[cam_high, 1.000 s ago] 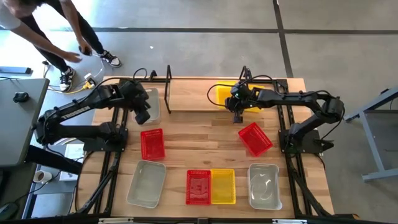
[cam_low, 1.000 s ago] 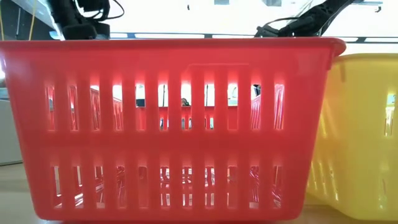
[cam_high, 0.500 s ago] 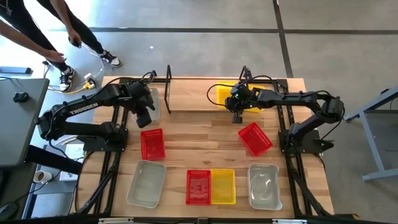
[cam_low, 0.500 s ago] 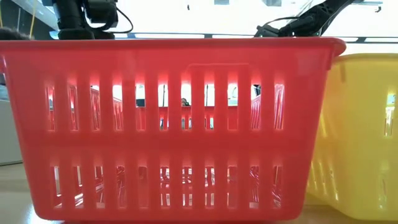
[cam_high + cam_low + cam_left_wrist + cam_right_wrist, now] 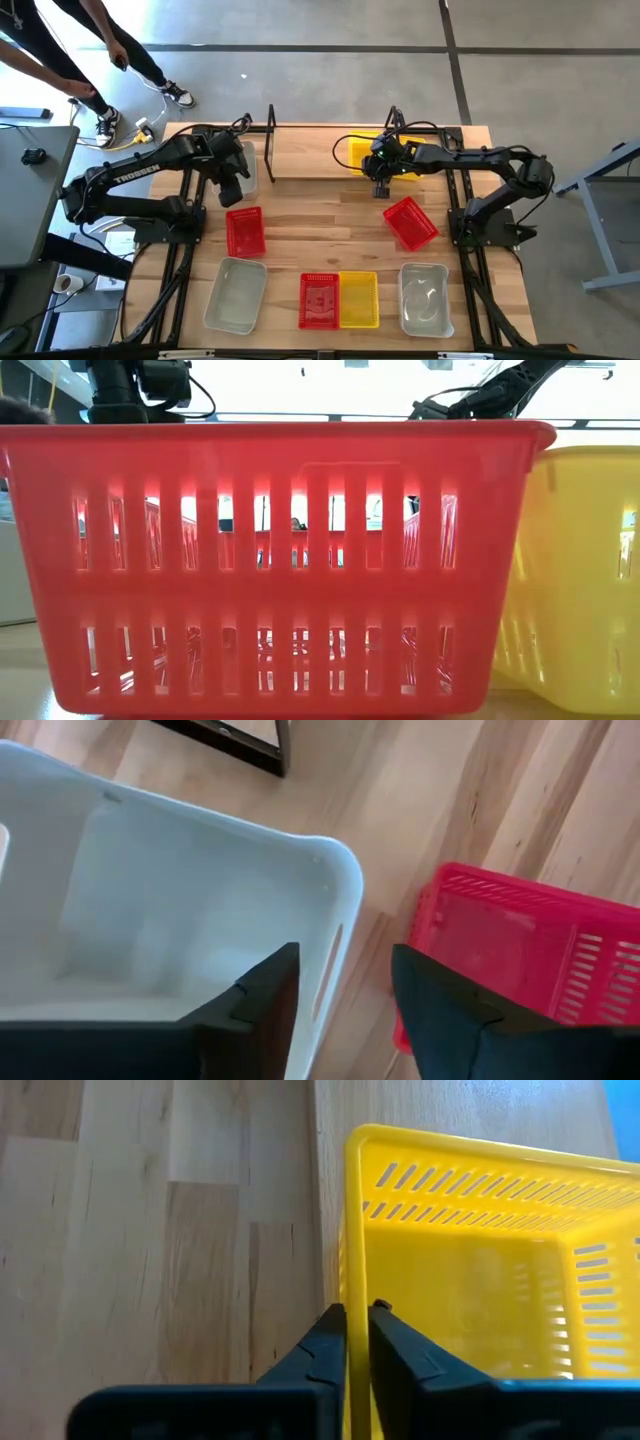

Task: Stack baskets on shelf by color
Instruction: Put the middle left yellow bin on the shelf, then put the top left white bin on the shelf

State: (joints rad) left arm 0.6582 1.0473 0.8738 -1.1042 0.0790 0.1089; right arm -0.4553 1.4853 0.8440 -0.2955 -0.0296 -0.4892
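Note:
My left gripper (image 5: 232, 185) is open over a clear-grey basket (image 5: 243, 166) that rests on the table left of the shelf (image 5: 300, 176). In the left wrist view one finger (image 5: 262, 995) stands inside the basket's near wall (image 5: 335, 935) and the other (image 5: 432, 1002) outside it, without touching. A red basket (image 5: 245, 231) lies just nearer. My right gripper (image 5: 380, 178) is shut on a yellow basket (image 5: 368, 152) at the shelf's right end. My right gripper pinches the yellow basket's wall at its rim (image 5: 356, 1295), near a corner, with one finger inside the basket and one outside. The fingers come from above. Whether the basket's bottom rests on the shelf or is lifted, I cannot tell.
A second red basket (image 5: 410, 222) lies askew at mid right. Along the near edge stand a clear basket (image 5: 235, 295), a red one (image 5: 320, 300), a yellow one (image 5: 358, 299) and another clear one (image 5: 423, 298). A person (image 5: 60, 50) moves beyond the far left corner.
My left gripper has shifted a little toward the table's near edge above the clear-grey basket. The person at the far left has moved farther off.

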